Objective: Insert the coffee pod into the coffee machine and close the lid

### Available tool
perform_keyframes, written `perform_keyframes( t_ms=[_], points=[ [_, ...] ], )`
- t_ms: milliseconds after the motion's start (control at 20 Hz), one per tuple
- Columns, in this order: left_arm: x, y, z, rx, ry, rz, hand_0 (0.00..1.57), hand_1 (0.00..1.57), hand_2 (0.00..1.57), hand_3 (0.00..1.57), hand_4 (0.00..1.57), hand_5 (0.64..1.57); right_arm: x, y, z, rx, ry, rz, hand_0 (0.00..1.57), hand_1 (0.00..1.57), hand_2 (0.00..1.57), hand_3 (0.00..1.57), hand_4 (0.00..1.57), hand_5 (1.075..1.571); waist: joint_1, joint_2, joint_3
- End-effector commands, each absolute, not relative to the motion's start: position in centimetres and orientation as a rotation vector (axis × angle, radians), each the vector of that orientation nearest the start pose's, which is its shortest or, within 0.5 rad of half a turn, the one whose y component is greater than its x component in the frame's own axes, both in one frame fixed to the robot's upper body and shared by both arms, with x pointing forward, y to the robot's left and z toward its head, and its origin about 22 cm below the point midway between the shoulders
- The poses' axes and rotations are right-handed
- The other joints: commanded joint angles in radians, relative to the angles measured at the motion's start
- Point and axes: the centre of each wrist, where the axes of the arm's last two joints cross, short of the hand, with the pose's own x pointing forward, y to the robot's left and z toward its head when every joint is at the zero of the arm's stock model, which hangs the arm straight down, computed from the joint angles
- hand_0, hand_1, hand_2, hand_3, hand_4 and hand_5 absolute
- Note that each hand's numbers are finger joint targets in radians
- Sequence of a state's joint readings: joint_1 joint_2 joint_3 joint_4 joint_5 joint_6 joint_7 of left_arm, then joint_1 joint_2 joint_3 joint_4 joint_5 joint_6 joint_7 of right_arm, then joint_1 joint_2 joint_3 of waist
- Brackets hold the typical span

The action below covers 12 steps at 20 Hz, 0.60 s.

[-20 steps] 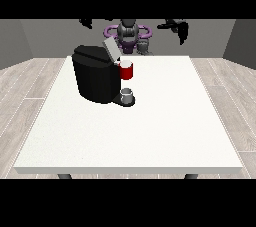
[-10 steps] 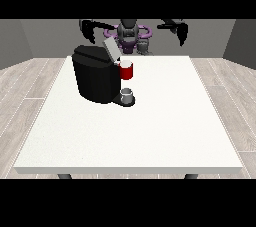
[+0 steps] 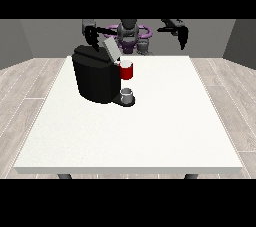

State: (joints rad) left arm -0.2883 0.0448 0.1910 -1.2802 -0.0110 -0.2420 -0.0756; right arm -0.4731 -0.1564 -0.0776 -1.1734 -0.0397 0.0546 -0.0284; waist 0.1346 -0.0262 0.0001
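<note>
The hand at the view's left [image 3: 91, 35] hung above and just behind the coffee machine [image 3: 95, 73], fingers pointing down and relaxed, holding nothing. The hand at the view's right [image 3: 182, 35] hung well off to the other side, fingers likewise drooping and empty. Below the first hand, toward the camera, the lid [image 3: 111, 49] stood tilted open beside a red thing at the machine [image 3: 126, 70]. A small grey thing [image 3: 127, 93] sat at the machine's base on the desk [image 3: 150, 131]; whether it was the pod I could not tell. Such a pod would likely be light, stiff and small, best pinched across its sides.
</note>
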Motion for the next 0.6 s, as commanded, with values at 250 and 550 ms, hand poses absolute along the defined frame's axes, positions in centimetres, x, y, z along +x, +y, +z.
perform_keyframes(
  t_ms=[250, 550],
  points=[
    [30.1, 27.2, 1.7, -0.077, -1.639, -0.113, 0.0, 0.0, 0.0, 0.0, 0.0, 1.571, 37.4, -22.6, 6.9, 0.008, -1.652, 0.262, 0.0, 0.0, 0.0, 0.0, 0.0, 1.571, -0.03, 0.022, -0.0001],
    [30.4, 25.1, 2.5, -0.084, -1.687, -0.108, 0.0, 0.0, 0.0, 0.0, 0.12, 1.571, 38.6, -22.0, 6.9, 0.019, -1.672, 0.273, 0.0, 0.0, 0.0, 0.0, 0.0, 1.571, -0.02, 0.07, -0.0001]
  ],
)
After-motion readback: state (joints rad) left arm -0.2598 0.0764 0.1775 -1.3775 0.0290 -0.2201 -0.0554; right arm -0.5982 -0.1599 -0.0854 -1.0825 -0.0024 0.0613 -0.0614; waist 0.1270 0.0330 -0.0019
